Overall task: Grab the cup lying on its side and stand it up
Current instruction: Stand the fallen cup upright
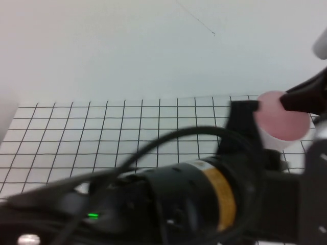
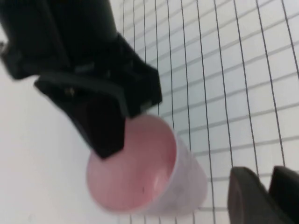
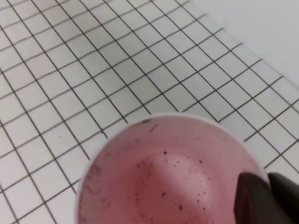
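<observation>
Right gripper [image 1: 286, 104] pinching the rim of the pink translucent cup [image 1: 280, 121], one dark finger [image 2: 100, 123] dipping inside its mouth. Cup tilted, raised over the gridded worktop [image 1: 102, 138] near its far right corner. Left gripper [image 1: 245, 122] just beside the cup near that corner; its fingers shut, holding nothing

translucent pale plastic for the cup [image 1: 280, 122], smooth-walled, pinker inside and flecked with dark specks. matt black plastic on the right tool [image 1: 301, 99], pinched on the cup's rim at the far right of the bench [image 1: 102, 132]. same matt black on the left tool [image 2: 261, 196], near the cup. white, smooth, low-sheen bench, printed with thin black grid lines.
</observation>
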`<move>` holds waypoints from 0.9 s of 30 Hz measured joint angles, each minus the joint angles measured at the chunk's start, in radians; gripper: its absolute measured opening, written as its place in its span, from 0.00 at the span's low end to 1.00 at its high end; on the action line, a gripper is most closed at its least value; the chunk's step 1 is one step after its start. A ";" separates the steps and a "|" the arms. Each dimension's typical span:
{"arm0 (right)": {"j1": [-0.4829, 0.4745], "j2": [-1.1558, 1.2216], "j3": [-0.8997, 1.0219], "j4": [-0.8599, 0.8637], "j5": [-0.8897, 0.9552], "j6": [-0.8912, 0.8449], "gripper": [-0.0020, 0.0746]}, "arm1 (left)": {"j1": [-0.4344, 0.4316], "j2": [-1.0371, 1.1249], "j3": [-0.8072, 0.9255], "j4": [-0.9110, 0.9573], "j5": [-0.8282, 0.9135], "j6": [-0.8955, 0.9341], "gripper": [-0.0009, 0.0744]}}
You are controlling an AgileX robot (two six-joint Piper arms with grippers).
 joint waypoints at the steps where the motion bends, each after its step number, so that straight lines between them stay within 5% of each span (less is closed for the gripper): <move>1: 0.000 0.032 -0.015 -0.007 -0.002 0.000 0.06 | 0.000 -0.016 0.000 0.000 0.028 -0.045 0.01; 11: 0.016 0.386 -0.036 -0.022 -0.183 -0.008 0.06 | 0.000 -0.216 0.030 -0.056 0.320 -0.376 0.01; 27: 0.091 0.576 -0.039 -0.085 -0.319 -0.012 0.06 | 0.000 -0.434 0.424 -0.087 0.139 -0.900 0.01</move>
